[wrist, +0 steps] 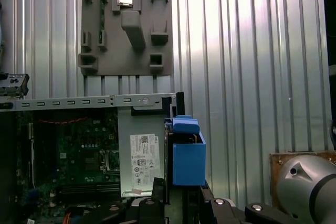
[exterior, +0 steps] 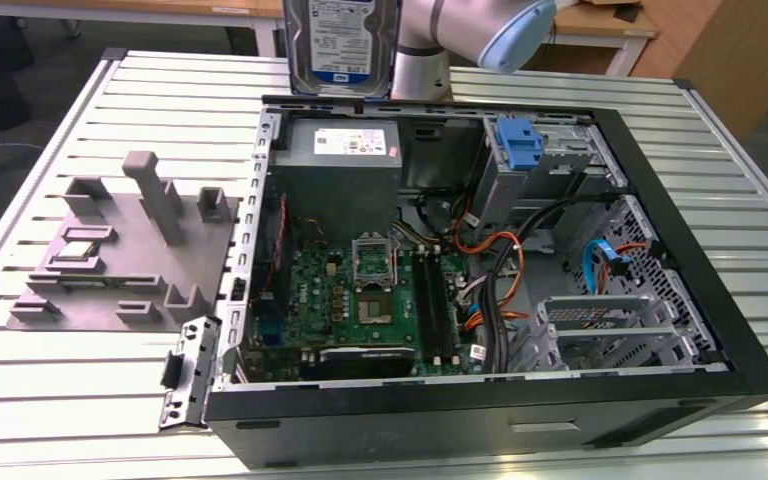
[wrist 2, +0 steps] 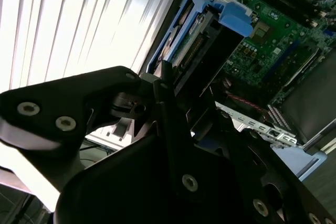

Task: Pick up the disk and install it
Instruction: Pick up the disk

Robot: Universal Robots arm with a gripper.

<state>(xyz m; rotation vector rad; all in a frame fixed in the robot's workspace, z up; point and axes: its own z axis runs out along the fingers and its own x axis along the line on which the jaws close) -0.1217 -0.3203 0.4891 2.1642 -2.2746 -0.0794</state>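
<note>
Silver arm tube, pale-blue joint cap; black pincer, silver screws.

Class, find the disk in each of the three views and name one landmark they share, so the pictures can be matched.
Exterior view: the disk stands upright at the top edge, beyond the power supply.
Second wrist view: the disk is edge-on, blue rails showing, between bright table slats and motherboard.
First wrist view: the disk is edge-on, blue rail toward the camera, beside the power supply.
Shared landmark: the green motherboard.
</note>
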